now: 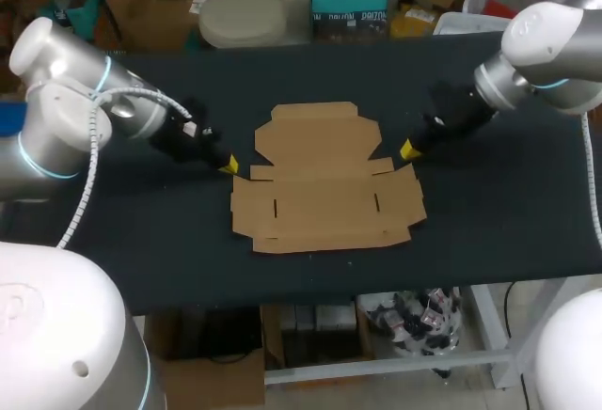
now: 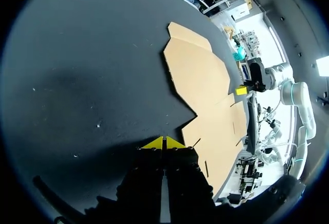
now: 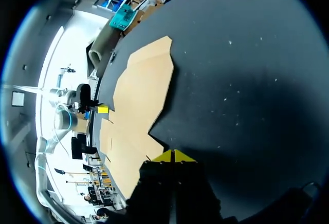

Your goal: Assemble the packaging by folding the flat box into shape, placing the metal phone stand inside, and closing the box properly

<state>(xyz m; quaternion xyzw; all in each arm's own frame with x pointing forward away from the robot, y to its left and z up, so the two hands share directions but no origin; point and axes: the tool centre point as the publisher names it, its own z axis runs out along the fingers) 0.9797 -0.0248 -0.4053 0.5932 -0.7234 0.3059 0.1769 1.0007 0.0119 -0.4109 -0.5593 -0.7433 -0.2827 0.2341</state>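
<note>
Box (image 1: pixel 324 184): a tan cardboard blank lying flat and unfolded on the middle of the black table (image 1: pixel 141 241). All flaps are spread out. The narrower panel points to the far edge and the wider panel to the near edge. Two short slots are cut in the wider panel. A notch is cut into each side where the two panels meet.

Left gripper (image 1: pixel 229 164): low over the table at the box's left side, level with the left notch. In the left wrist view the yellow tips (image 2: pixel 163 143) are pressed together with only a thin seam between them and nothing held. The box edge (image 2: pixel 200 80) lies just beside and ahead of the tips. Contact with the cardboard or the table cannot be confirmed from these views.

Right gripper (image 1: pixel 407 149): low at the box's right side, by the right notch, roughly opposite the left gripper. In the right wrist view its tips (image 3: pixel 175 156) are likewise closed on each other and empty. The box (image 3: pixel 141 90) lies just beside and ahead of them.

Each wrist view shows the other arm's yellow tip across the box, at its far edge (image 2: pixel 241 90) (image 3: pixel 102 109).
</note>
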